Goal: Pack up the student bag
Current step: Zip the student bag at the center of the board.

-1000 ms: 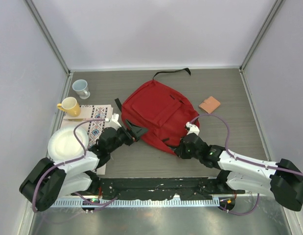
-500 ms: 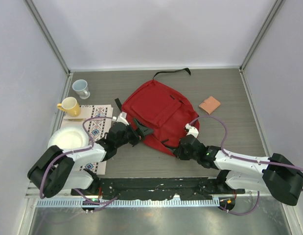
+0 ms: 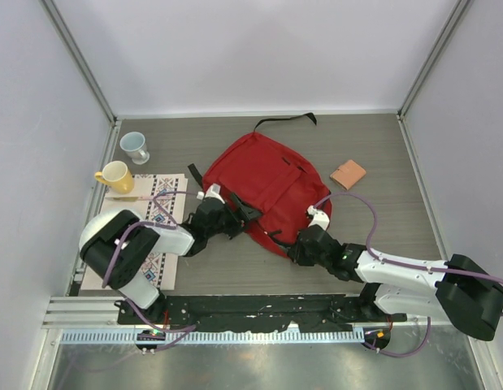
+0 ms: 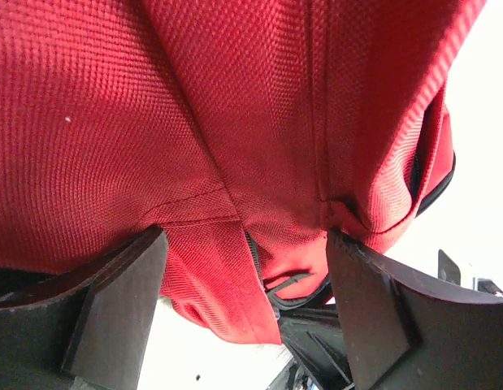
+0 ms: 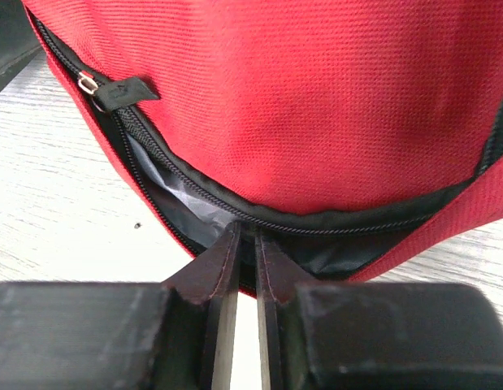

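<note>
Left gripper [image 3: 237,214] advanced; I kept it wide open, empty, student bag [image 3: 267,175] lying rightward; right gripper [image 3: 298,246] pinched bag's near zipper lip.

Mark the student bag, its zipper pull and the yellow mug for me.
student bag [image 3: 266,184], top view, front pocket.
zipper pull [image 5: 123,91], right wrist view, black tab.
yellow mug [image 3: 114,175], top view, its opening.

The student bag [image 3: 267,183], a soft red backpack with black trim, lies flat at the middle of the surface [image 3: 381,146], front pocket up, black top strap toward the surface's far edge, near-edge zipper partly open on black lining.
</note>
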Tool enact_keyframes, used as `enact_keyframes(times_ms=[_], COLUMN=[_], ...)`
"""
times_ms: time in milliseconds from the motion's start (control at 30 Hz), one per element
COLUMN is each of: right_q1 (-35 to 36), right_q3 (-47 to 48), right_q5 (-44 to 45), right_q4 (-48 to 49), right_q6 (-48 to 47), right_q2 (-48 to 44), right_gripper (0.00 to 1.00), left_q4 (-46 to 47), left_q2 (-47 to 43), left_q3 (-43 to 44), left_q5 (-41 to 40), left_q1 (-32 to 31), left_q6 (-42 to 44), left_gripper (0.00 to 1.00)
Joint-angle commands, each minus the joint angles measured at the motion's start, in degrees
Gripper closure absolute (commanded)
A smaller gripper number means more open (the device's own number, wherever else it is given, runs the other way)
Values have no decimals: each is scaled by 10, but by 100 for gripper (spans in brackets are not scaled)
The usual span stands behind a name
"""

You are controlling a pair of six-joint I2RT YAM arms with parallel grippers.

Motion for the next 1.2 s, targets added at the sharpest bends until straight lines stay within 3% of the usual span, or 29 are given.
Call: enact_keyframes(times_ms=[0, 233, 400, 567, 733, 833, 1033, 1167], right_q1=[11, 22, 24, 25, 25, 24, 24, 24], right_q3=[-8, -10, -7, -2, 57, 92, 140, 174], right_q5=[8, 14, 20, 32, 68, 87, 55, 44], right_q4=[10, 13, 11, 0, -58, -72, -43, -56], right_q6=[-1, 0, -2, -1, -6, 1, -19, -27], right_q2=[-6, -1, -7, -13, -64, -91, -31, 40], right_gripper=[82, 82, 82, 78, 47, 39, 38, 47], left_q4=[38, 102, 114, 124, 139, 128, 107, 100], left_q2=[82, 145, 159, 157, 131, 110, 88, 83], left_q3=[1, -9, -10, -9, -21, -18, -7, -2], left_q5=[-12, -2, -2, -2, 0, -1, 2, 5], left_q1=[-6, -7, -6, -7, -7, -7, -6, -7], left_q6=[5, -8, -9, -9, -6, 3, 12, 15], left_gripper=[19, 54, 66, 94, 97, 98, 98, 98])
